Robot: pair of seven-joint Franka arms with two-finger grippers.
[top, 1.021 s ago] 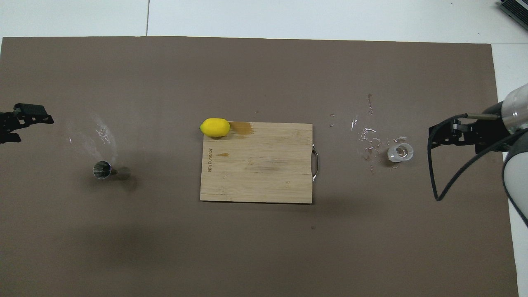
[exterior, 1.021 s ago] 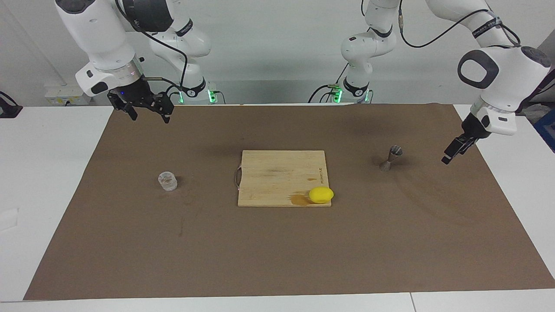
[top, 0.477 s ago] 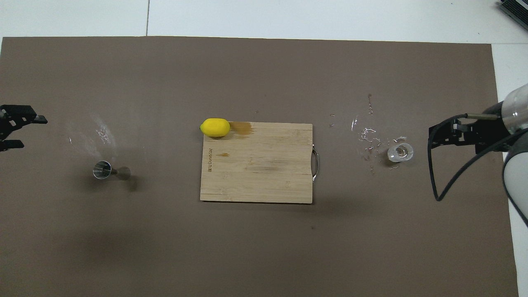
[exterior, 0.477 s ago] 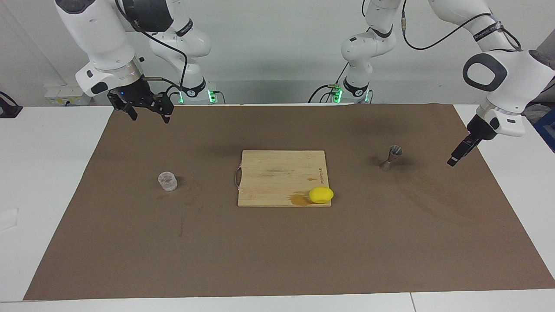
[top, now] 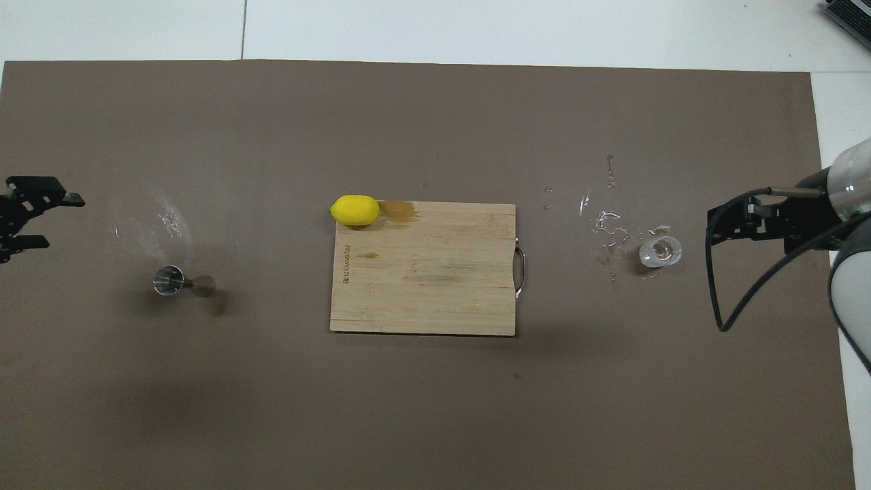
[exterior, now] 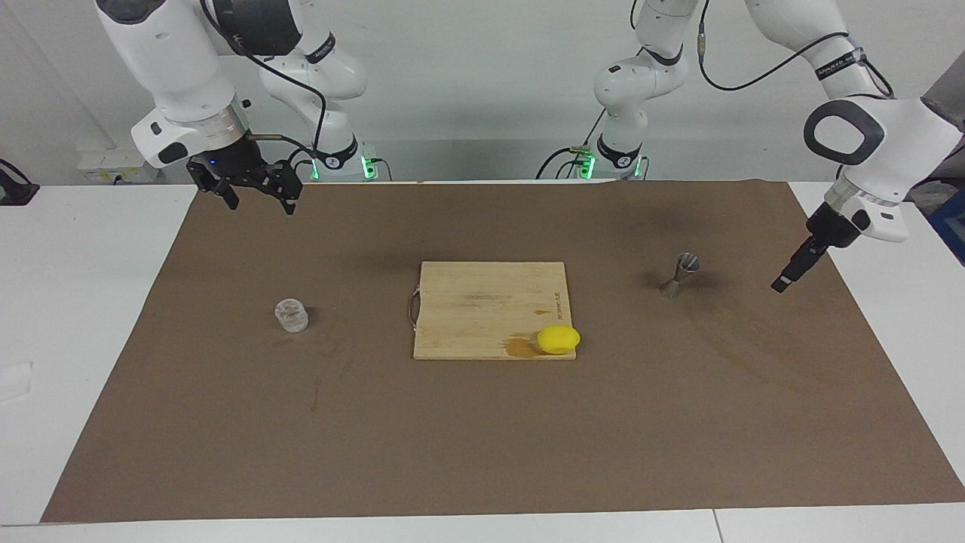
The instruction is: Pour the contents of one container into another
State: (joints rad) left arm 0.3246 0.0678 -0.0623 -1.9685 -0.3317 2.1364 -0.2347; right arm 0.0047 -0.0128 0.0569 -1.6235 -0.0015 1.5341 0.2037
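Both arms poised before any grasp: the right end effector point(exterior: 256, 194) and left end effector point(top: 30, 221) hang spread and empty, the glass cup point(exterior: 291, 315) and jigger point(exterior: 680, 274) standing untouched at either end of the bench point(exterior: 98, 302), the jigger likely first to be gripped.

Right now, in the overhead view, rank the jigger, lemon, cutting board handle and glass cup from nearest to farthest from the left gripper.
From the left gripper:
1. Jigger, at the left arm's end.
2. Lemon, on the cutting board's corner.
3. Cutting board handle, facing the right arm's end.
4. Glass cup, at the right arm's end.
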